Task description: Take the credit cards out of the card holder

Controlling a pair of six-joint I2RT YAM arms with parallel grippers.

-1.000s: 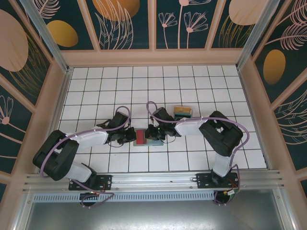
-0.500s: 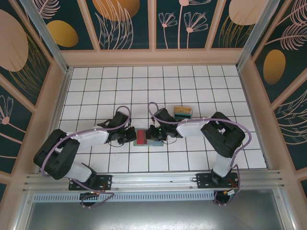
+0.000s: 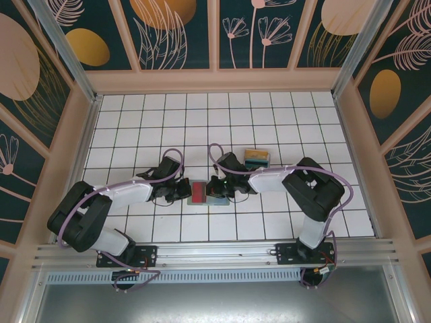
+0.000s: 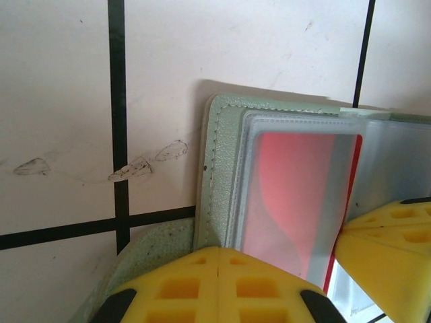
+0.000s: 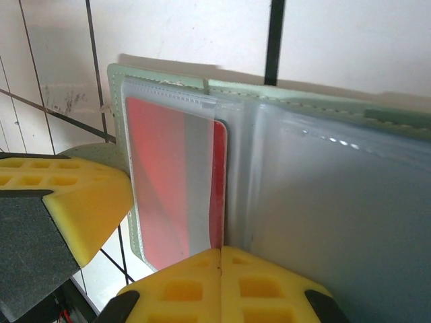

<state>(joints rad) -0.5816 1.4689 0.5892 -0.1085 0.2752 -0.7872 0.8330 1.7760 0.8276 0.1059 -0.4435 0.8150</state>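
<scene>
Top external: card holder [image 3: 218,198] lies open and flat on the tiled worktop [image 3: 135,121], between the two arms, near their tips.
Red card: red card [image 3: 198,192] sits in the holder's left panel; in the left wrist view it is inside a clear sleeve [image 4: 250,134], partly hidden under it.
Left tool: left tool [image 3: 182,194] has its jaws closed, it seems, on the holder's outer left edge [image 4: 214,168], apparently pinning it down.
Right tool: right tool [image 5: 219,282] also has its jaws closed, tips at the red card's inner edge beside the fold. Whether the card's edge is nipped between the pads I cannot tell.
Step in hand: judged as getting purchase on the red card while the holder is held down.
Next move calls for: a slide along the sleeve's open side, towards the fold, kept low and flat; the left tool must hold firm or the holder will drag along.
Nearby: clear tray [image 3: 256,159] with yellow and teal contents stands just beyond the right arm, apart from the holder.
In the way: the sleeve grips the card; both tools crowd the same panel, so their pads could foul each other.
</scene>
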